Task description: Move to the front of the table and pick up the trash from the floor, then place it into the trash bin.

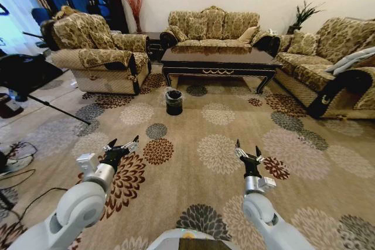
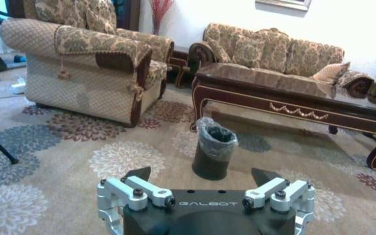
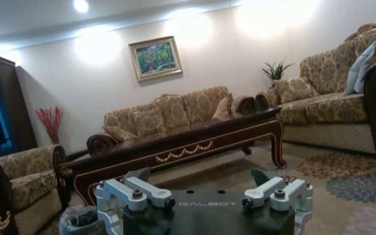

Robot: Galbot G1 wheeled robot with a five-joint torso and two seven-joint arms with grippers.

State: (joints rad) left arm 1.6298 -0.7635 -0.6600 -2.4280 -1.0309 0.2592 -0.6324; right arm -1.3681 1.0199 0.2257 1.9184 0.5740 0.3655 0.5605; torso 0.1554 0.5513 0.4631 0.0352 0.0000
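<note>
The left gripper (image 1: 124, 144) hangs low over the flowered carpet (image 1: 193, 144), its fingers spread apart w/ nothing between them; the left wrist view gives the same, both dark fingertips (image 2: 137, 173) wide from each other. The right gripper (image 1: 248, 151) is at about the same height on the robot's right side, also released and empty, pointing fwd toward the table (image 1: 220, 58). Ahead of both grippers, well apart from them, stands the trash bin (image 1: 173, 101), a small black round one w/ a clear crinkly bag over its rim, on the carpet just in front of the table's left front leg. In the left wrist view the bin (image 2: 214, 152) is straight ahead between the fingers. The table, dark glossy wood w/ gold ornament on the front edge, sits between an armchair (image 1: 99, 54) at left, a sofa (image 1: 214, 27) behind and another sofa (image 1: 328, 62) at right. Trash pieces on the floor cannot be told from the carpet pattern.
</note>
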